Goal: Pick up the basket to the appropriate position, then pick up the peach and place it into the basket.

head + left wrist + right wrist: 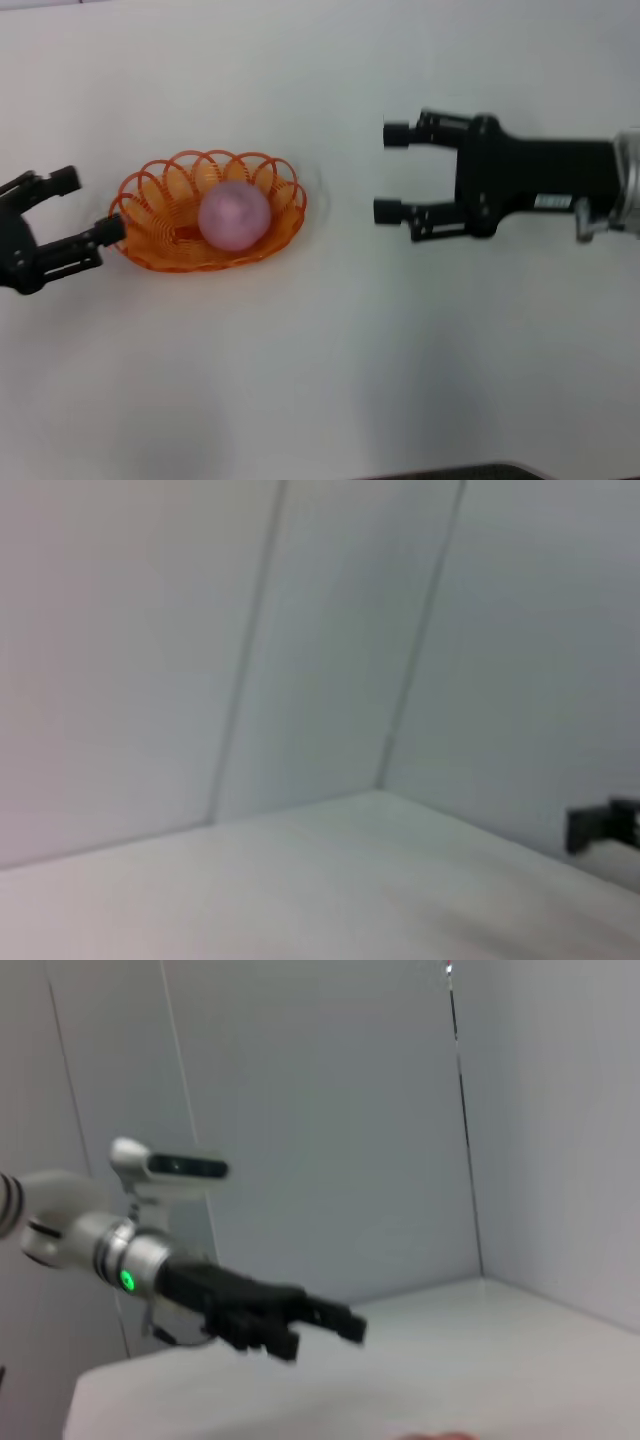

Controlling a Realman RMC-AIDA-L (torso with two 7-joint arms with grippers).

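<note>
The orange openwork basket [160, 215] sits on the white table left of centre. The pink peach [233, 215] lies inside it. My left gripper [88, 208] is open just left of the basket, one fingertip [108, 230] close to the rim; whether it touches I cannot tell. My right gripper [392, 172] is open and empty, well to the right of the basket and pointing toward it. The right wrist view shows the left arm's gripper [345, 1325] farther off. The basket and peach are out of the left wrist view; a bit of one or the other shows at the bottom edge of the right one.
The white table [330, 380] stretches all around the basket. Grey wall panels [330, 630] stand behind the table in the wrist views. A dark edge [450, 472] shows at the table's near side.
</note>
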